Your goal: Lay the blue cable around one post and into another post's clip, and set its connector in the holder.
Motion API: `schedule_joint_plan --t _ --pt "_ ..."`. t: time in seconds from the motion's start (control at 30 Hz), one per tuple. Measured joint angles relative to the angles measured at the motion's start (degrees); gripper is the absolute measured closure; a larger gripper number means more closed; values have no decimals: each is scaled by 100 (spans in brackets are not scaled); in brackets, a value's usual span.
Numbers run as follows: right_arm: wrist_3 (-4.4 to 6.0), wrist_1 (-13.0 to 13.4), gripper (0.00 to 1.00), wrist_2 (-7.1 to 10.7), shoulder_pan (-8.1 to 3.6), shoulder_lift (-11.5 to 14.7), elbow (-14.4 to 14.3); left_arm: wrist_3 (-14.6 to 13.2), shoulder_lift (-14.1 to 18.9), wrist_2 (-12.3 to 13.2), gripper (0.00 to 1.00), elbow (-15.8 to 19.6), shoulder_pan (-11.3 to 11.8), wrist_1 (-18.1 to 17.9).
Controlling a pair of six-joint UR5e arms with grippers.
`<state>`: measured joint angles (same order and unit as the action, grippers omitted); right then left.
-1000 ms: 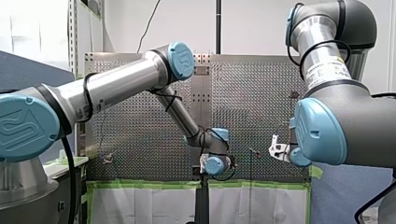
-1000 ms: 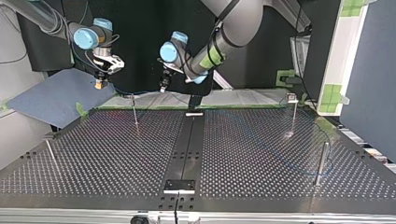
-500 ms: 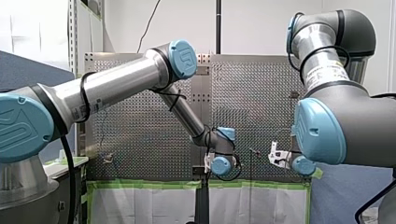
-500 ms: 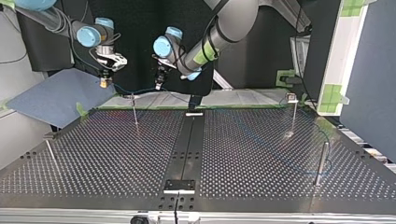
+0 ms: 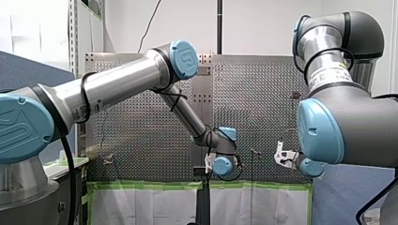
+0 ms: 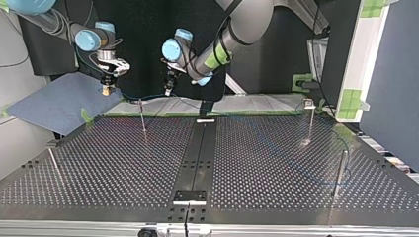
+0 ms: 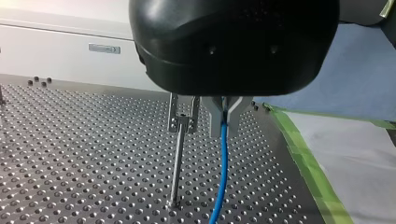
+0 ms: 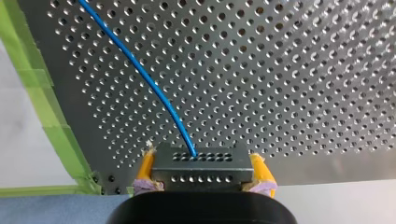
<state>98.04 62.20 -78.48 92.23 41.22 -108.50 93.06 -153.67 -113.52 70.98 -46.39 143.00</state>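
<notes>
Connector (image 8: 201, 158), a grey block, sits clamped between the yellow pads (image 8: 146, 169) of my right gripper (image 8: 203, 169), held in the air over the perforated table (image 8: 289, 70) near the green tape (image 8: 42, 93) along its edge. Blue cable (image 8: 140, 74) runs out of the block's face and away across the holes. My left gripper (image 7: 224, 122) pinches that cable between its narrow metal fingers (image 7: 214, 119), just beside a clip-topped post (image 7: 176, 158); below them the cable hangs down towards the table
</notes>
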Motion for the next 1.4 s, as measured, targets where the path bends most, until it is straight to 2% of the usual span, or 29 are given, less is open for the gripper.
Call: schedule_joint_plan --t 0.17,0.33,0.5,0.7,1.03,1.17,1.4 --pt "179 -39 100 279 -164 -3 135 1 -2 -49 96 -77 -27 104" --pt "213 -85 100 513 -242 -10 200 -3 -10 -59 96 -183 -111 151" --pt "268 -104 100 663 -315 -69 272 6 -13 -81 96 -376 -192 254" --pt "311 -218 100 978 -419 -127 471 38 -15 -83 96 -547 -206 357" --pt "492 -332 100 1368 -567 -132 698 48 -17 -130 96 -581 -170 416" --pt "514 -356 100 1461 -587 -133 765 48 -17 -132 96 -580 -180 415" --pt "592 -472 100 1492 -625 -132 953 45 -18 -125 96 -580 -165 414"
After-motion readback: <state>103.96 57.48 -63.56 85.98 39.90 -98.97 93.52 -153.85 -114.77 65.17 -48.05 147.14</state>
